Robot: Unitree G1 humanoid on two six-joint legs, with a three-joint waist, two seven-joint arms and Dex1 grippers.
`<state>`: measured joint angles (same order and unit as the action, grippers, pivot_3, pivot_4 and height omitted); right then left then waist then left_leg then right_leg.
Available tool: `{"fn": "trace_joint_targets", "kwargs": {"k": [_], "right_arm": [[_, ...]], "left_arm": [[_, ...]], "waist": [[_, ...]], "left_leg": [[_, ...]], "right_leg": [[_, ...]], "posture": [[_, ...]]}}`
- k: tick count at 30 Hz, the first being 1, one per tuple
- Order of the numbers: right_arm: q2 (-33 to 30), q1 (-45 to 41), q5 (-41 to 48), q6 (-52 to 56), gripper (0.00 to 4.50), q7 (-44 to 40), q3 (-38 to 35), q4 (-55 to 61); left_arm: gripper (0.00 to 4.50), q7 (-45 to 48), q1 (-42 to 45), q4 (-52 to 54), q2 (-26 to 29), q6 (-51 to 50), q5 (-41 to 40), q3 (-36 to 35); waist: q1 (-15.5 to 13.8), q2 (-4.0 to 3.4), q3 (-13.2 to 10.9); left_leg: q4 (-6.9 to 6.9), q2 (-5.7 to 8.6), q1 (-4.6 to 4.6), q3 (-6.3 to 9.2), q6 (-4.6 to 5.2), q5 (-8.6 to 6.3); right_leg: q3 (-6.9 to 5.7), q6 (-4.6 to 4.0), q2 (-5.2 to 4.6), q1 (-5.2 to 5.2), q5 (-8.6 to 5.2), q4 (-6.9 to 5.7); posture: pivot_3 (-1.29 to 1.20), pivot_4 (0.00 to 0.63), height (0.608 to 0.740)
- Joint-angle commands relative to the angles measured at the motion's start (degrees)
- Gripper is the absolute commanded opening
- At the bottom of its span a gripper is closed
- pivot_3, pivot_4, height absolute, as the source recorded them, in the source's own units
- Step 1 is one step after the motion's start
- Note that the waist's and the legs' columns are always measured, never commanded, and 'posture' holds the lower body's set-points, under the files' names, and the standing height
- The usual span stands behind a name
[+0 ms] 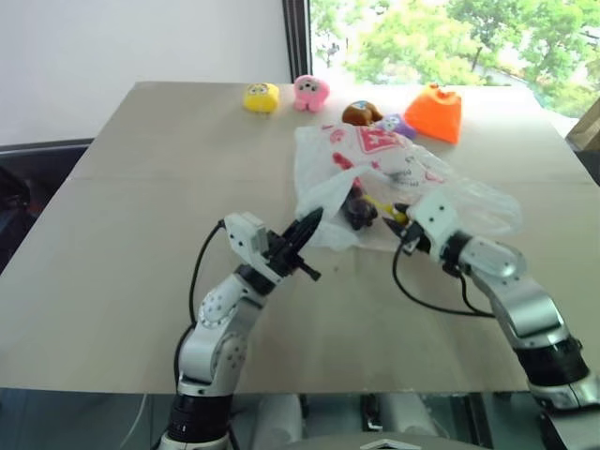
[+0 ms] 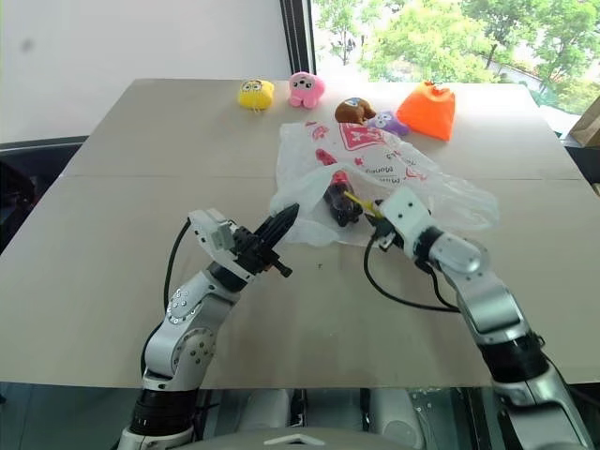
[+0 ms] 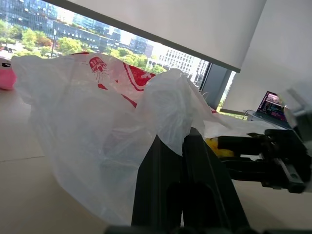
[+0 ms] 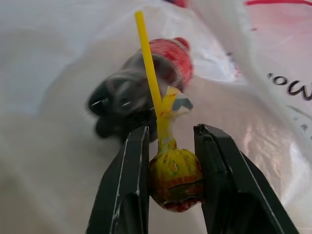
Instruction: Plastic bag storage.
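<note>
The plastic bag [image 1: 375,155], translucent white with red print, lies crumpled in the middle of the table, its mouth facing me. My left gripper [image 1: 314,217] is shut on the near-left edge of the bag [image 3: 97,126] and holds that edge lifted. A dark cola bottle [image 4: 141,83] with a red label lies inside the bag. My right gripper [image 4: 170,131] is at the bag's mouth, shut on a yellow-wrapped lollipop [image 4: 175,175] whose yellow stick points into the bag toward the bottle. The right gripper [image 2: 377,214] sits just right of the bottle [image 2: 337,202].
Along the far table edge stand a yellow plush toy [image 1: 262,97], a pink one [image 1: 310,92], a brown one [image 1: 361,113], a small purple one [image 1: 398,123] and an orange drawstring pouch. The beige table [image 1: 141,234] reaches far to the left.
</note>
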<state>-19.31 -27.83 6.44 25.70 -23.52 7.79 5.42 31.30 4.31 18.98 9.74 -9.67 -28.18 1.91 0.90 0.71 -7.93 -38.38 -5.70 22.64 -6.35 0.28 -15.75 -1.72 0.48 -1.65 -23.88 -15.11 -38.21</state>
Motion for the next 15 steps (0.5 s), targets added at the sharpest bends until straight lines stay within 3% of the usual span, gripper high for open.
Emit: {"fn": "trace_joint_targets", "kwargs": {"k": [1,4,8,12,14,15], "right_arm": [[2.1,-5.2,-1.0,-2.2,2.75,4.1,-2.9,-3.0],[0.9,-3.2,0.0,-1.8,4.17,0.7,-2.1,-1.2],[-4.5,5.5,8.1,5.2,4.17,-9.0,-3.4,9.5],[-10.8,17.4,22.1,8.9,4.17,-19.7,-9.1,23.8],[-10.7,21.2,16.7,-2.2,4.17,-17.3,-11.9,24.7],[-11.7,21.6,6.8,-12.9,4.17,-11.4,-12.7,22.8]], "left_arm": [[0.0,0.2,0.3,1.3,-0.1,1.1,0.5,0.7],[0.0,-0.5,0.3,1.7,0.0,0.9,0.4,0.3],[0.0,-0.9,-0.5,2.3,0.3,0.8,-0.1,-0.5],[0.0,-1.0,-1.0,2.5,0.6,0.7,-0.3,-0.9],[0.0,-1.0,-0.9,2.2,0.6,0.8,-0.3,-1.0],[0.0,-0.9,-0.8,2.0,0.6,0.8,-0.3,-1.0]], "waist": [[-0.4,-0.02,0.0],[-1.5,-0.01,0.0],[-1.9,-0.01,0.0],[-1.7,-0.02,0.0],[-1.5,-0.01,0.0],[-1.3,-0.01,0.0]], "left_leg": [[0.01,0.01,0.05,0.01,-0.09,0.05],[0.02,0.05,0.23,0.06,-0.1,0.05],[0.09,0.28,0.33,0.12,0.02,-0.04],[0.1,0.36,0.33,0.19,0.1,-0.09],[0.1,0.36,0.24,0.31,0.34,-0.22],[0.09,0.35,0.17,0.33,0.35,-0.23]], "right_leg": [[-0.01,0.0,-0.02,-0.03,0.0,-0.01],[-0.12,0.02,-0.11,-0.01,0.0,0.23],[0.01,0.24,-0.29,-0.01,-0.13,0.3],[0.08,0.3,-0.32,0.01,-0.16,0.29],[0.04,0.3,-0.28,0.11,-0.17,0.28],[0.04,0.29,-0.25,0.15,-0.17,0.26]], "posture": [[0.0,0.15,0.74],[0.0,0.15,0.74],[0.0,0.15,0.74],[0.0,0.15,0.74],[0.0,0.15,0.74],[0.0,0.15,0.74]]}}
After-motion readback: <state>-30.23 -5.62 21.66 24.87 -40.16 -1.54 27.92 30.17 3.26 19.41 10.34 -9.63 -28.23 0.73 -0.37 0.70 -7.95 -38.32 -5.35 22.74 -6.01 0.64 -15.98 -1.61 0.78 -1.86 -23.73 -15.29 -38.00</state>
